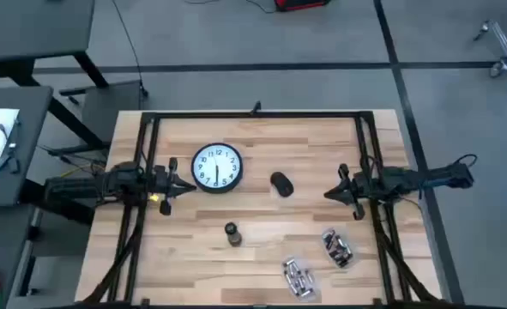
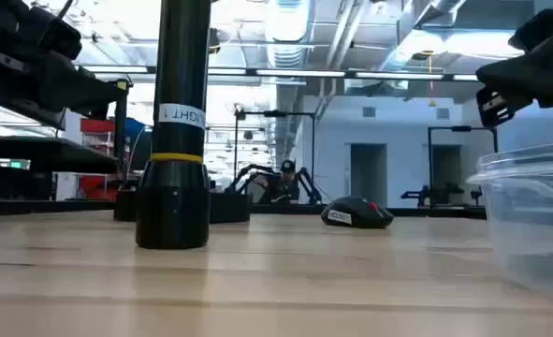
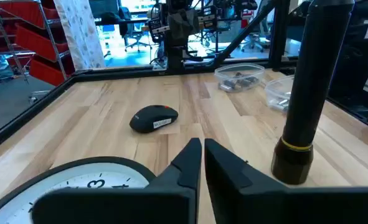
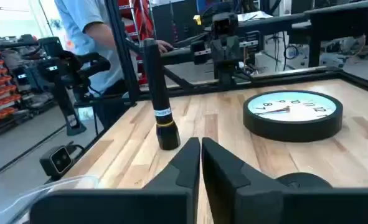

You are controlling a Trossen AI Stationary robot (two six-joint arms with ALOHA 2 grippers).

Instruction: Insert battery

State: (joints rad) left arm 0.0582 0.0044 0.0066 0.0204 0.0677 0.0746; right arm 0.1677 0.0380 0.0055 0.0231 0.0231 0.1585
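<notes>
A black flashlight [image 1: 232,233] stands upright on its end near the middle front of the wooden table, also seen in the low view [image 2: 178,140]. A black mouse [image 1: 280,183] lies at the centre, and a round wall clock [image 1: 216,167] lies face up to its left. Batteries sit in two clear tubs [image 1: 298,276] [image 1: 337,247] at the front right. My left gripper [image 1: 187,186] hovers shut beside the clock's left edge. My right gripper [image 1: 328,193] hovers shut to the right of the mouse. Neither touches anything.
A black frame [image 1: 253,114] runs along the table's far edge and down both sides. A person in a blue shirt [image 4: 84,31] stands beyond the table's left side. Bare wood lies between the flashlight, the mouse and the tubs.
</notes>
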